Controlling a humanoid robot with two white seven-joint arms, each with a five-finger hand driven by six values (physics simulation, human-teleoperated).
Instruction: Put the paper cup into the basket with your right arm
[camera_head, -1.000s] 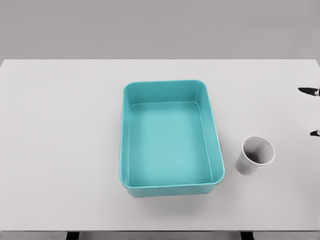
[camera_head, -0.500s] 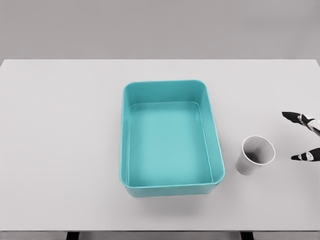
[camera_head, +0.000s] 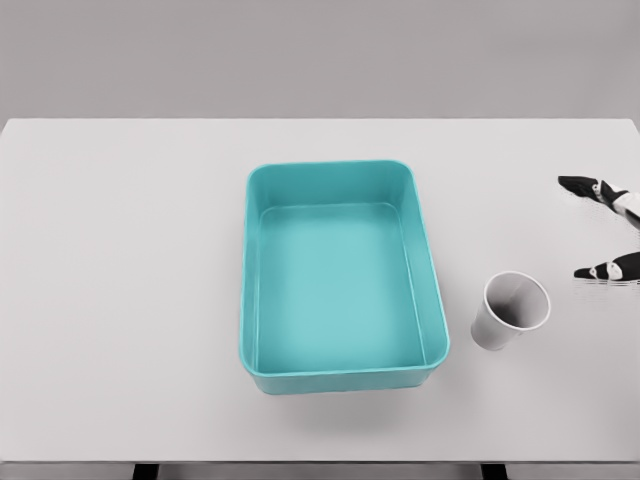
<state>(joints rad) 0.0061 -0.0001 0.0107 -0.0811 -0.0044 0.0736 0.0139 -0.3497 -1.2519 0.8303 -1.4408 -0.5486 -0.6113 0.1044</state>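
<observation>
only two dark fingertips (camera_head: 600, 189) of the right hand (camera_head: 608, 230) show at the right edge, spread apart and grasping nothing. the paper cup (camera_head: 510, 311) stands upright on the white desk (camera_head: 120, 300), near them to the left, just right of the teal basket (camera_head: 343, 376), not touching it.

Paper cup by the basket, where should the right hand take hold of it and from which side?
Grip the paper cup around its side wall below the rim, coming from the right where the right hand is. It stands upright, mouth open, with the teal basket on its left.
</observation>
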